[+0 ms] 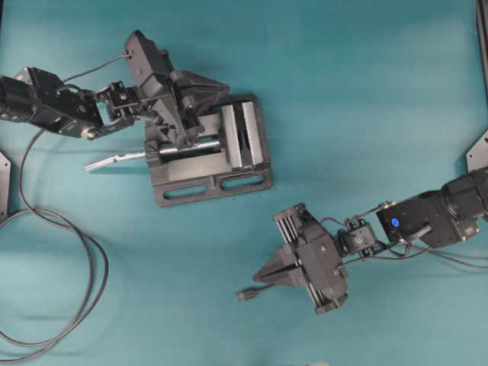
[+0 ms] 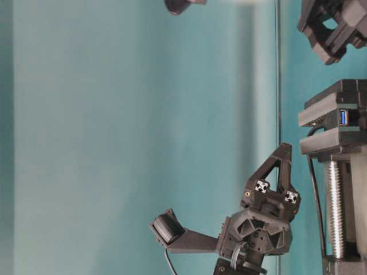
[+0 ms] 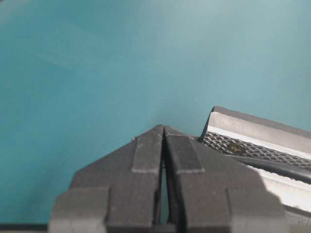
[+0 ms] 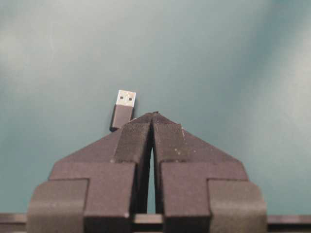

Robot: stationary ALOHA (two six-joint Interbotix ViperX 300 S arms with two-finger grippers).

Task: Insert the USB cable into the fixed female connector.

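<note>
Nothing is done yet: both hands, left (image 1: 217, 85) and right (image 1: 261, 276), are closed empty, plug (image 4: 124, 108) lying unplugged on worktop (image 1: 366, 114).

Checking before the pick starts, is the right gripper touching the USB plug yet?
Cannot tell. In the right wrist view the shut right gripper overlaps the USB plug's base; overhead, the plug lies beside the tips, their height unclear.

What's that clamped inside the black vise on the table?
A USB socket, its blue insert facing out, sits between the vise jaws. From overhead the left gripper covers that spot, so how its cable leaves the vise is hidden.
</note>
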